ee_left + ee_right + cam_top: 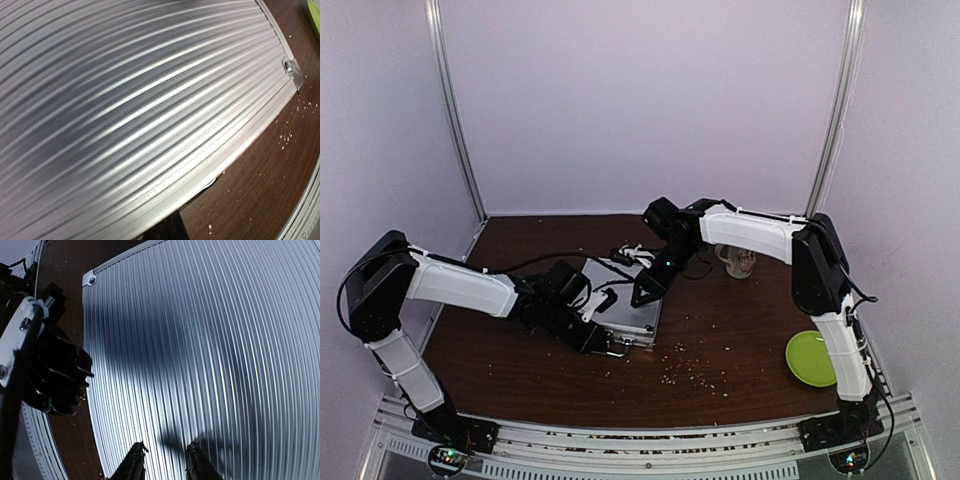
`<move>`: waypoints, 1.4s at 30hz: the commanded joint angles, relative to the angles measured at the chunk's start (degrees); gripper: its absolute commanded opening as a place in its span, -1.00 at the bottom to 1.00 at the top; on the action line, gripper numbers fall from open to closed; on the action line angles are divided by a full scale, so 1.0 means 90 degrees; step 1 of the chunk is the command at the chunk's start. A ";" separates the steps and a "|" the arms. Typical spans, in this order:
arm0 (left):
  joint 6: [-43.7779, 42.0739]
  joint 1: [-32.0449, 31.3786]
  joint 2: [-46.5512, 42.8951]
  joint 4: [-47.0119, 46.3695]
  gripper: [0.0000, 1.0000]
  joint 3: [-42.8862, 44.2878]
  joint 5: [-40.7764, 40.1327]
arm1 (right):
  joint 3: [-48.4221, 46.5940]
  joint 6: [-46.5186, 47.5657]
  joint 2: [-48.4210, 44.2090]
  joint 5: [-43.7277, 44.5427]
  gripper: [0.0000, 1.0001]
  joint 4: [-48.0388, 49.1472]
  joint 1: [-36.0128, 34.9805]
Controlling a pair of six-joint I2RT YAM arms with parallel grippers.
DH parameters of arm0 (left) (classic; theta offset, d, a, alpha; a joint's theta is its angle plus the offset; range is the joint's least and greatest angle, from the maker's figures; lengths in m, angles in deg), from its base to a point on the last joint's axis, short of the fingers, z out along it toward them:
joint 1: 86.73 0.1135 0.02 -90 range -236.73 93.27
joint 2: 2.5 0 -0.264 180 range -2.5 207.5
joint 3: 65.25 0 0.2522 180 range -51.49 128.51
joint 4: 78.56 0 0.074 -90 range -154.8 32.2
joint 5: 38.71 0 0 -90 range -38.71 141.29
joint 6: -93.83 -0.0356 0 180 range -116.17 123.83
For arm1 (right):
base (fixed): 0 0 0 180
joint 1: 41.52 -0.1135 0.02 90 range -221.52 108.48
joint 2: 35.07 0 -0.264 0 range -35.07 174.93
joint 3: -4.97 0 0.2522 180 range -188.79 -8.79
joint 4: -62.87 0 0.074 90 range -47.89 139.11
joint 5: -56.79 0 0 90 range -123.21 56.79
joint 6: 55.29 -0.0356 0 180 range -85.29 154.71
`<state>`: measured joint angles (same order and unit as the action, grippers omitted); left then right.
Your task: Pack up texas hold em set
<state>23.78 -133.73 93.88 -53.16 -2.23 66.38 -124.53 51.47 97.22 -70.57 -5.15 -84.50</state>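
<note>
My right tool (165, 462) is drawn in narrow. Its two dark fingers (134, 465) stand close together with nothing between them, and the tips point down at the ribbed silver lid of the case (630, 312). They are on the lid or just above it; I cannot tell which. Their shadow falls across the ribs right ahead of them. My left tool (592, 335) is closed too. Its own camera shows little of the fingers, only the lid filling the view at a slant, so I cannot tell whether it grips anything. From above it sits low at the case's near left edge, just beside the handle (616, 348).

The right arm rises from its base at the near right, bends at a high elbow, reaches left across the counter (740, 330), and drops its wrist steeply onto the middle of the case. The left arm folds up from its base at the near left, and its forearm runs low and nearly level to the right toward the case.

The case lies shut and flat in the middle of the counter. A metal corner bracket (293, 71) shows on its edge. Pale crumbs (695, 375) are scattered on the dark wood in front of it. The clear glass mug (738, 262) stands behind the right arm, and the lime green plate (810, 358) lies well apart at the near right.
</note>
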 commanded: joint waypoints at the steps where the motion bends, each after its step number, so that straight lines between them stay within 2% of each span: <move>1: -0.0028 -0.0034 0.0162 -0.0271 -1.00 0.0145 -0.0227 | 0.0194 0.0025 0.0605 0.0343 -0.42 -0.0423 -0.0058; 9: 0.0182 -0.0031 0.0214 -0.0596 -1.00 0.0032 -0.0567 | 0.0185 0.0029 0.0667 0.0333 -0.41 -0.0429 -0.0058; 15: 0.0287 -0.0044 0.0029 -0.0682 -1.00 -0.0141 -0.1225 | 0.0180 0.0038 0.0686 0.0330 -0.41 -0.0439 -0.0059; 29: 0.0222 -0.0047 -0.0225 -0.0746 -1.00 -0.0264 -0.1048 | 0.0142 0.0036 0.0721 0.0322 -0.40 -0.0478 -0.0065; 33: 0.0179 -0.0086 -0.0436 -0.0448 -1.00 -0.0164 -0.1015 | 0.0040 0.0090 0.0607 0.0417 -0.37 -0.0641 -0.0063; 37: 0.0040 -0.0119 -0.1081 0.0092 -1.00 -0.0266 -0.0968 | 0.0043 0.0056 0.0120 0.0590 -0.34 -0.0737 -0.0050; 42: -0.0557 -0.0105 -0.2296 0.1554 -1.00 -0.0062 -0.1524 | 0.0331 0.0144 -0.0998 0.0920 -0.31 -0.0709 0.0039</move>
<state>23.32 -134.48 80.68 -49.10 -4.40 56.85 -124.42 52.01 95.53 -68.30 -7.62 -84.79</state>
